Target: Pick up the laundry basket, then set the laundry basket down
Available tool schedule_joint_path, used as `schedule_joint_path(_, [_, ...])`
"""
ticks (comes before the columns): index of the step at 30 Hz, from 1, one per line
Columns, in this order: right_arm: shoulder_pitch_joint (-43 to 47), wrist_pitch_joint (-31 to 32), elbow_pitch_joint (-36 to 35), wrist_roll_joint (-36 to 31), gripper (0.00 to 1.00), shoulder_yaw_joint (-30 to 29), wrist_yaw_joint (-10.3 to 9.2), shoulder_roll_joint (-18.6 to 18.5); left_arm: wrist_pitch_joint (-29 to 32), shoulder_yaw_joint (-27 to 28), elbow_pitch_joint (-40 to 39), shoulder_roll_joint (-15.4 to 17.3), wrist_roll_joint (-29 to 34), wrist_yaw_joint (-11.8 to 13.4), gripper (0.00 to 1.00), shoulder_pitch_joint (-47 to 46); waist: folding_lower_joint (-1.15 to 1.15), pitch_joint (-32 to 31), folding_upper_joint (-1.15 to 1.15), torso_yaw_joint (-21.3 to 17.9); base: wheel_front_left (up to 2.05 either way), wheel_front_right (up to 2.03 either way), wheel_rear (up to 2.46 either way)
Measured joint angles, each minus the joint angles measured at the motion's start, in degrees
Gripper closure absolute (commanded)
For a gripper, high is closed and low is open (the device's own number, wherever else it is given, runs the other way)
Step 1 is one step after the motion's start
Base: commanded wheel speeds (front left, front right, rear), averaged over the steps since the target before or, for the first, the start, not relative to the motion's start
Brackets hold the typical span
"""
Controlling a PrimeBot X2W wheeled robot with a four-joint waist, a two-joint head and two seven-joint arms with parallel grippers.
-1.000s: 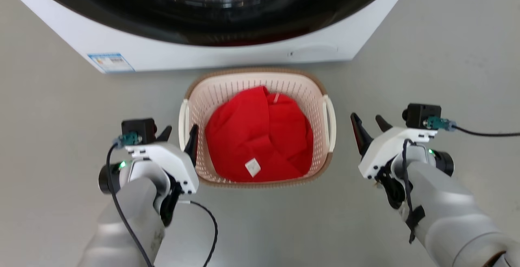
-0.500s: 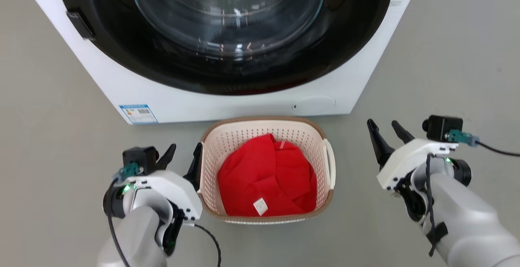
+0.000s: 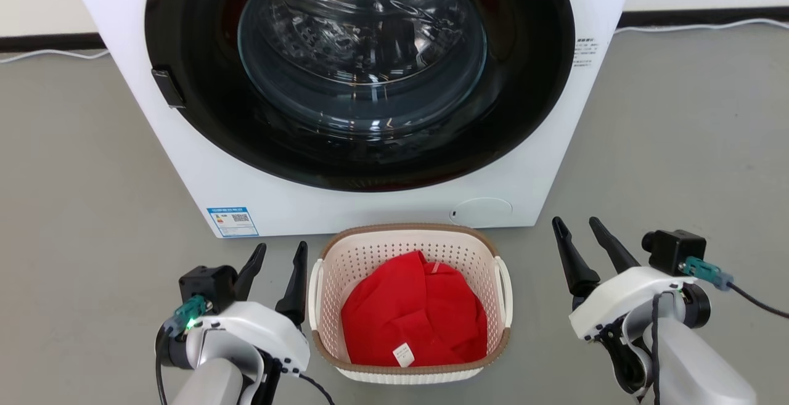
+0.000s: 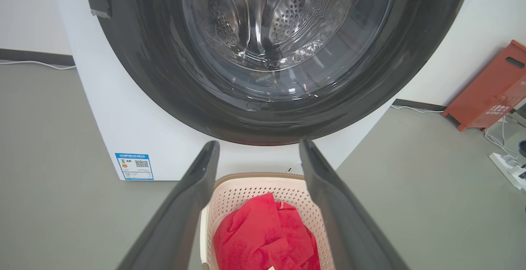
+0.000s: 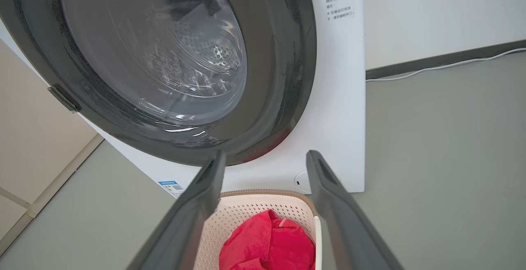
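Head view pulls back: basket (image 3: pixel 370 258) rests low-centre on the floor (image 3: pixel 92 208), left end effector (image 3: pixel 282 246) and right end effector (image 3: pixel 574 221) released either side, likely set down.

The laundry basket (image 3: pixel 363 260) is cream, dotted with small holes, with a brown woven-look rim and white handles (image 3: pixel 316 294). The garment (image 3: pixel 413 319) is plain red. The washing machine (image 3: pixel 185 171) is white, its door ring (image 3: pixel 203 103) black, with a blue-edged label (image 3: pixel 232 221) at seven o'clock. The floor (image 3: pixel 80 208) is grey.

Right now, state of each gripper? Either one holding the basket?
Left gripper: open, holding nothing, close beside the laundry basket.
Right gripper: open, holding nothing, apart, to the right of the basket.
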Motion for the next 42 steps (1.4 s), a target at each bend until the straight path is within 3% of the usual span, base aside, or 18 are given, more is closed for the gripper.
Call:
schedule_joint_path(11, [12.21, -0.02, -15.78, -11.29, 0.0, -10.31, 0.0, 3.91, -0.01, 3.79, -8.98, -1.02, 2.32, 0.31, 0.0, 6.52, 0.0, -3.11, 0.0, 0.98, 0.0, 0.0, 0.0])
schedule_joint_path(24, [18.79, -0.02, -26.6, -20.82, 0.0, -18.14, 0.0, 6.35, -0.01, 8.39, -19.86, -2.92, 8.04, 0.37, 0.0, 12.68, 0.0, -3.86, 0.0, 1.5, 0.0, 0.0, 0.0])
schedule_joint_path(42, [20.43, 0.8, -30.03, -24.37, 0.0, -20.8, 0.0, 7.79, -0.01, 11.74, -22.9, -3.94, 11.38, -0.03, 0.0, 13.85, 0.0, -3.8, 0.0, 0.96, 0.0, 0.0, 0.0])
